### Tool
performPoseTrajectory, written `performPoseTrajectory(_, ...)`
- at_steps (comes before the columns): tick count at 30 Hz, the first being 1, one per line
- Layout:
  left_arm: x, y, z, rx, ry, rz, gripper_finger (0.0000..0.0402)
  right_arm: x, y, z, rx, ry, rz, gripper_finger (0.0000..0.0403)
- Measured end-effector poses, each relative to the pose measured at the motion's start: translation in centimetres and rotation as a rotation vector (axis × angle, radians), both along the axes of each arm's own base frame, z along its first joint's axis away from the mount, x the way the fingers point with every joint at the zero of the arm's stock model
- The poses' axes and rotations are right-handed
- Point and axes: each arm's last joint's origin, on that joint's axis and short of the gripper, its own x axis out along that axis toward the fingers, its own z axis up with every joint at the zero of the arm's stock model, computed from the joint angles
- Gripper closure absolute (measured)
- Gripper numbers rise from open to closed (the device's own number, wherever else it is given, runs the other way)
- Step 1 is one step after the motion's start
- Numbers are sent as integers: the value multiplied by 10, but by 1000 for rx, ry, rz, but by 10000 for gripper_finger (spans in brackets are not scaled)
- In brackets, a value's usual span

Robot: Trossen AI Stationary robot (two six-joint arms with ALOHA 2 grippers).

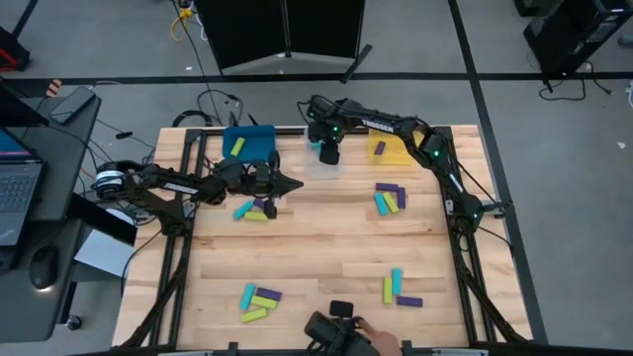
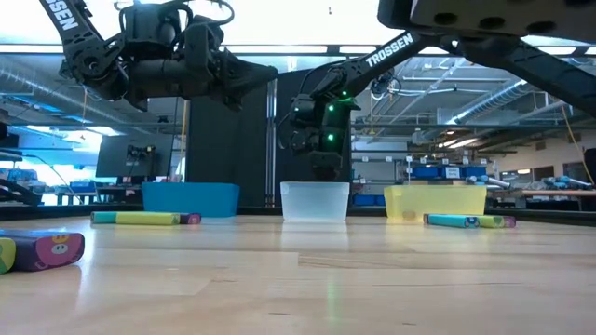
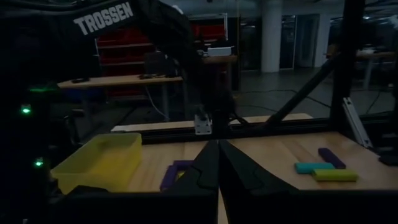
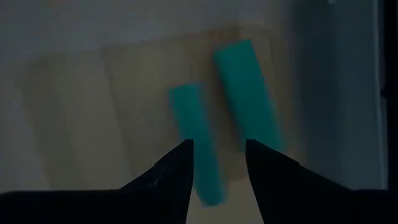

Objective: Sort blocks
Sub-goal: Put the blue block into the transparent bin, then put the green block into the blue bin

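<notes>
Behind the wooden worktop (image 1: pixel 326 247) a big workshop hall shows in the low view, with ceiling lights and shelves far back. At the far edge of the worktop stand three bins in a row: a blue bin (image 1: pixel 249 142), a clear bin (image 2: pixel 315 200) in the middle and a yellow bin (image 1: pixel 391 148).

The right claw (image 1: pixel 329 153) hangs over the clear bin, pointing down. In the right wrist view its two dark fingers (image 4: pixel 171 174) stand apart with a gap between them, and they hold nothing. Below them two cyan blocks (image 4: pixel 245 93) are seen inside the clear bin; one of them is blurred.

The left claw (image 1: pixel 289 185) is near the blue bin, above the worktop, and its fingers are pressed together to a point, with nothing between them.

The other blocks lie in small groups on the worktop. One group of cyan, lime and purple blocks (image 1: pixel 255 211) lies just below the left claw in the high view. A second group (image 1: pixel 389 198) lies in front of the yellow bin. Two more groups lie near the front edge, one toward the left (image 1: pixel 257 302) and one toward the right (image 1: pixel 400 289). One lime block (image 1: pixel 237 147) is in the blue bin, and a purple block (image 1: pixel 379 148) is in the yellow bin.

At the front edge of the worktop a dark device (image 1: pixel 331 326) shows, and a person's hand (image 1: pixel 368 336) is beside it
</notes>
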Motion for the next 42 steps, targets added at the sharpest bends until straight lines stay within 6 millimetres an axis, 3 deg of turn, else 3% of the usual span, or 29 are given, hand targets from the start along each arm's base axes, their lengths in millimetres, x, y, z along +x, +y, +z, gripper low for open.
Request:
performPoseTrajectory(7,0,0,0,9,0,5,391,-1,0,2,-15,10,48,224)
performPoseTrajectory(10,0,1,0,7,5,35,391,-1,2,13,-68,13,83,231)
performPoseTrajectory(16,-2,10,-1,3,7,99,391,0,11,51,-122,48,121,313)
performPoseTrajectory(19,-4,16,-1,3,7,123,391,-1,17,71,-79,18,103,378)
performPoseTrajectory(21,-6,20,-1,1,12,126,391,1,20,74,-14,-29,82,391)
performPoseTrajectory(27,-9,28,-2,-23,17,59,393,13,37,63,148,-119,103,396)
performPoseTrajectory(37,-17,43,-2,-57,23,37,393,48,72,50,136,-279,193,398)
performPoseTrajectory(42,-17,44,0,-24,1,42,394,54,79,30,148,-307,164,399)
